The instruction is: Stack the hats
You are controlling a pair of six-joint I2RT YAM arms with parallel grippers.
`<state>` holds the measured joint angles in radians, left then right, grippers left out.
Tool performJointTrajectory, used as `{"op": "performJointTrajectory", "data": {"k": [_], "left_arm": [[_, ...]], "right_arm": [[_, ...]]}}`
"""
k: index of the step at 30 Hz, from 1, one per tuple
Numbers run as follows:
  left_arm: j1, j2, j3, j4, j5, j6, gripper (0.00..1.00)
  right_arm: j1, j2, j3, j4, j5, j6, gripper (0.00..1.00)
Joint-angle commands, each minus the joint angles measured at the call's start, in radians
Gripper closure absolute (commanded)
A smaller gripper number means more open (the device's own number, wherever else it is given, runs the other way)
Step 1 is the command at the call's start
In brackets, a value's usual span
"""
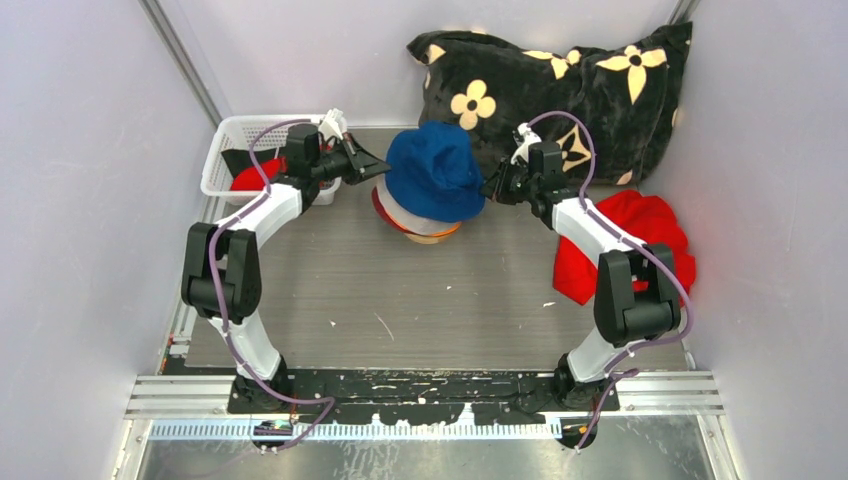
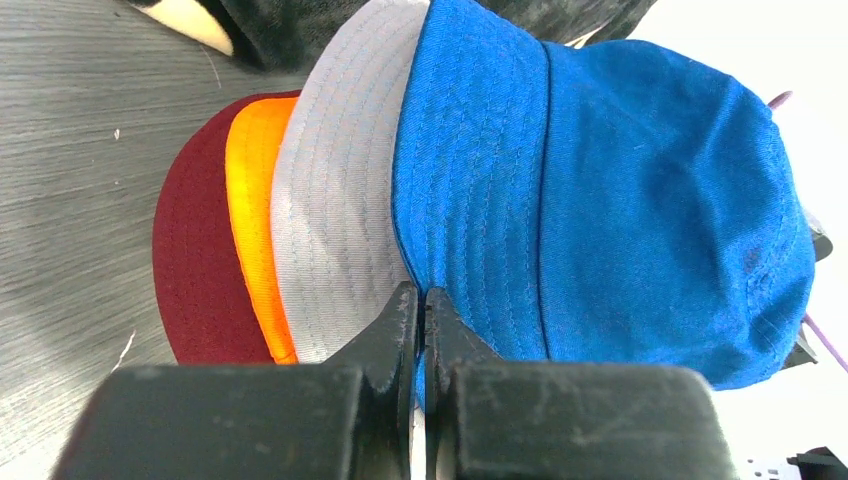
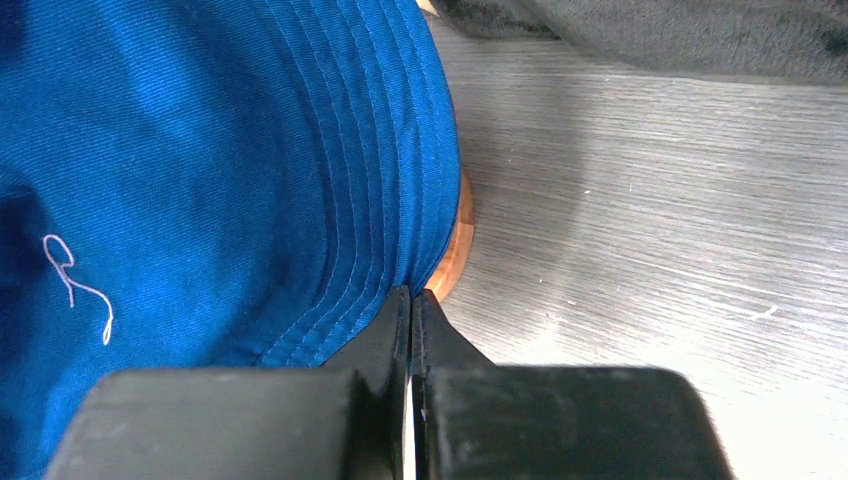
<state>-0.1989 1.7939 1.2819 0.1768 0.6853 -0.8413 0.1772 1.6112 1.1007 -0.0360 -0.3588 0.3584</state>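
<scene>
left fingers (image 2: pixel 392 335) and right fingers (image 3: pixel 392 335) are each closed tight on opposite brim edges of the blue hat (image 1: pixel 435 172). it sits atop the pale grey hat (image 2: pixel 335 200), orange hat (image 2: pixel 255 200) and maroon hat (image 2: pixel 190 260), stacked on the tabletop (image 1: pixel 400 300) between both arms.

The blue hat (image 2: pixel 620 200) reads to me as matt woven cloth, its brim ridged with rows of stitching. Under it, the grey hat (image 2: pixel 340 210), orange hat (image 2: pixel 255 230) and maroon hat (image 2: pixel 195 260) show the same dull weave. At its brim, my left gripper (image 2: pixel 420 297) and right gripper (image 3: pixel 411 297) look like matt black plastic, scuffed pale. Beneath the blue hat the worktop (image 3: pixel 650 220) is grey and brushed, faintly shiny. Behind it, the pillow (image 1: pixel 560 80) looks plush.
</scene>
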Motion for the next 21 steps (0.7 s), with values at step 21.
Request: {"op": "performJointTrajectory", "data": {"k": [21], "left_arm": [[0.075, -0.024, -0.174, -0.079, -0.075, 0.086, 1.00]], "right_arm": [[0.021, 0.091, 0.000, 0.088, 0.034, 0.008, 0.99]]}}
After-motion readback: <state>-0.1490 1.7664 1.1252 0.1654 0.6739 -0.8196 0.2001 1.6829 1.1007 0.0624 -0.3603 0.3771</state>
